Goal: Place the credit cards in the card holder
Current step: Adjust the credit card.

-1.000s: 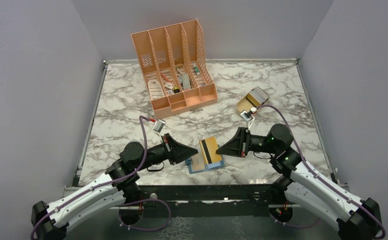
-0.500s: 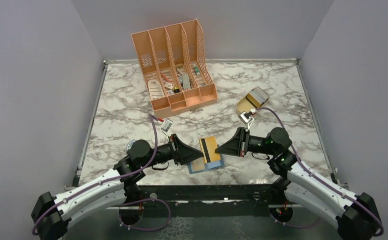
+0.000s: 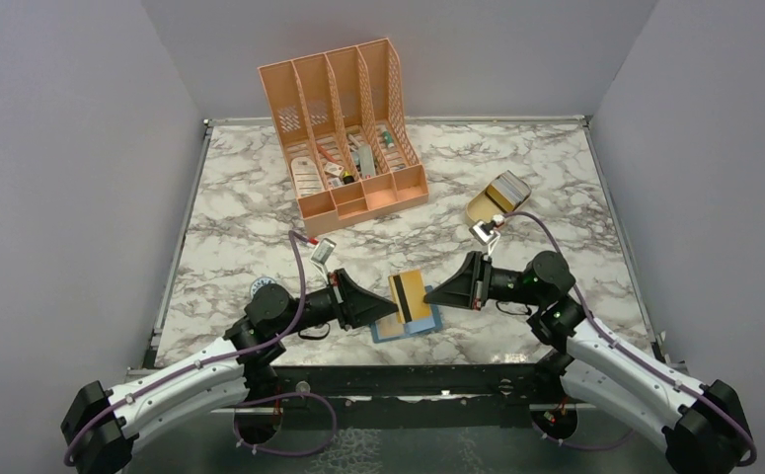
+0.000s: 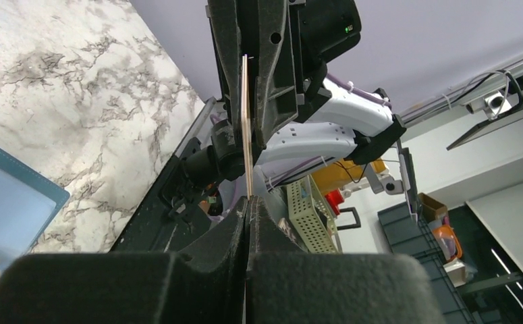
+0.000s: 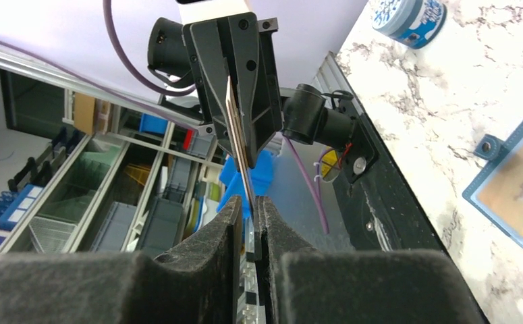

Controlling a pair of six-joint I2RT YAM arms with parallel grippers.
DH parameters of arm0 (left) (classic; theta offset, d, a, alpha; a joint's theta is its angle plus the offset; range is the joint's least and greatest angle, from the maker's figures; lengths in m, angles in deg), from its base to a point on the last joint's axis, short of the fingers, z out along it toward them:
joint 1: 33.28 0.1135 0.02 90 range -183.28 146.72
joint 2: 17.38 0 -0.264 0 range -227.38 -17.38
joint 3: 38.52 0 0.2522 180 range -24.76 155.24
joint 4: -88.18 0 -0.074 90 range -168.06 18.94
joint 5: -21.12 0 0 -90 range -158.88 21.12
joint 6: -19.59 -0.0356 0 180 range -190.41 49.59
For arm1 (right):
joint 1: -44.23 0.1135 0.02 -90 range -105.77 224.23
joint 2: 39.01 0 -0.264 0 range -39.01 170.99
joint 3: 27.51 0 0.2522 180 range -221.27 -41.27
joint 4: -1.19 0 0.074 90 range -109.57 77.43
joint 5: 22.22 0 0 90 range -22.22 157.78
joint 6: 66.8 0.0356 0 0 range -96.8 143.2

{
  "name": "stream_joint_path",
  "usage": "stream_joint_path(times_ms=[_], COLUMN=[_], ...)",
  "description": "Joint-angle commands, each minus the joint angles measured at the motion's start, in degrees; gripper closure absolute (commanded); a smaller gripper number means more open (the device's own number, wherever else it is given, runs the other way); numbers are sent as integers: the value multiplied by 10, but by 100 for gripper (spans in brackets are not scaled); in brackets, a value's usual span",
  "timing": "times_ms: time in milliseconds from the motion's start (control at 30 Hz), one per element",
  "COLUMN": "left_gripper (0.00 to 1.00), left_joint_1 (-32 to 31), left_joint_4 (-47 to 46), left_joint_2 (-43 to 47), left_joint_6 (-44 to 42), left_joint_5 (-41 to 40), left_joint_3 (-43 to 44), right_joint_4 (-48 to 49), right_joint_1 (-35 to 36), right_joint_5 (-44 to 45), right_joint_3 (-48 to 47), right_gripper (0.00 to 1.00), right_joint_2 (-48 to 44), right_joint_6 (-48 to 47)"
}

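Credit card (image 3: 413,296), gold with a dark stripe, stands on edge above the near middle of the table, its short axis running left to right between the two grippers. At its left end, the left gripper (image 3: 393,305) is clamped on it; the left wrist view shows the fingertips pinching the thin edge. Directly beneath, lying flat and open on the marble, is the teal card holder (image 3: 408,334), so the way from hand to holder looks to be straight down, with the card turned flat. A second card (image 5: 518,196), tan, lies in the holder beside its snap tab. At the right end, the right gripper (image 3: 429,294) has the card between its fingers, but I cannot tell whether the pads press it. From above, the held card and both grippers cover most of the holder, both wrist views cut it off at the frame edge, and no pocket mouth can be made out.
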Motion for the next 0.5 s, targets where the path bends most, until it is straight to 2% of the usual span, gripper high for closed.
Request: stream_joint_path(times_ms=[0,67,167,467], left_gripper=[100,100,100,100], left_joint_1=[3,4,4,6], left_joint_4=[-8,-4,0,26], left_joint_2=[20,20,21,35], left_joint_6=[2,2,-1,-12], left_joint_5=[-18,-16,-14,-18], left_joint_3=[-14,-15,-14,-8], right_joint_4=[-86,-102,-114,-136], right_joint_1=[-1,-1,-1,0], right_joint_5=[1,1,4,8], right_joint_3=[-30,-33,-36,-45], right_gripper=[87,90,99,99], right_joint_2=[-21,-30,-42,-48], right_joint_6=[-59,-66,-74,-98])
